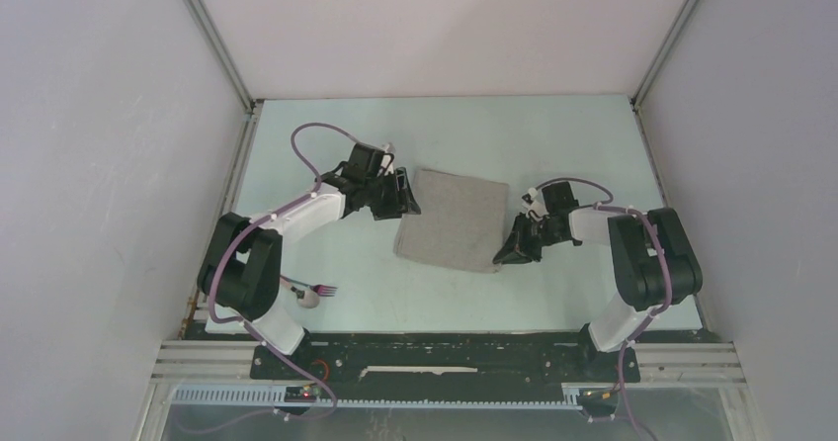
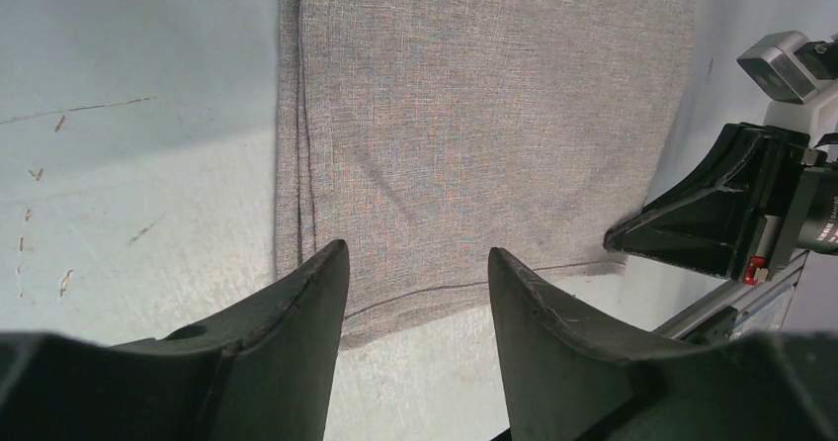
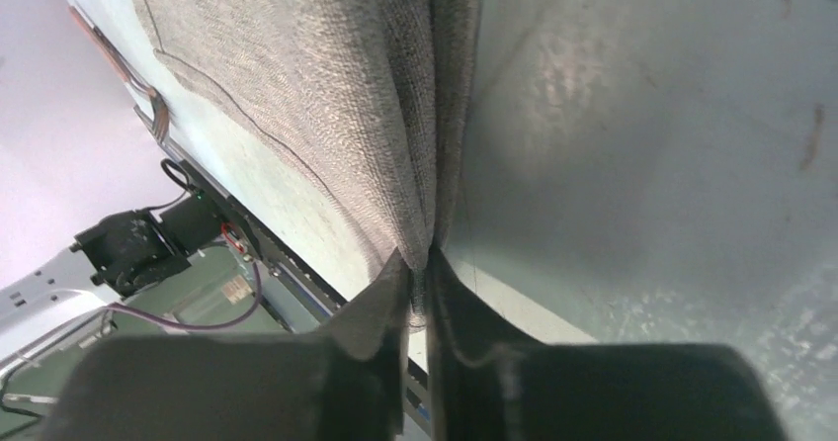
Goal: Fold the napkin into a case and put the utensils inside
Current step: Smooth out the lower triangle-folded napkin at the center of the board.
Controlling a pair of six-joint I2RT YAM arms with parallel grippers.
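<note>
The light-grey napkin (image 1: pixel 455 219) lies folded in a layered, roughly square shape in the middle of the table. My right gripper (image 1: pixel 504 256) is at its near right corner, and in the right wrist view that gripper (image 3: pixel 427 258) is shut on the napkin (image 3: pixel 326 85) edge, which is pinched between the fingers. My left gripper (image 1: pixel 403 196) stands at the napkin's far left side. In the left wrist view it (image 2: pixel 415 253) is open over the napkin (image 2: pixel 474 115) edge with nothing between the fingers. The utensils, a fork (image 1: pixel 324 290) and a spoon (image 1: pixel 308 300), lie near the left arm's base.
White enclosure walls (image 1: pixel 119 164) stand close on the left, right and back. The pale green table (image 1: pixel 553 134) carries the napkin and utensils. A black rail (image 1: pixel 435 352) with the arm bases runs along the near edge.
</note>
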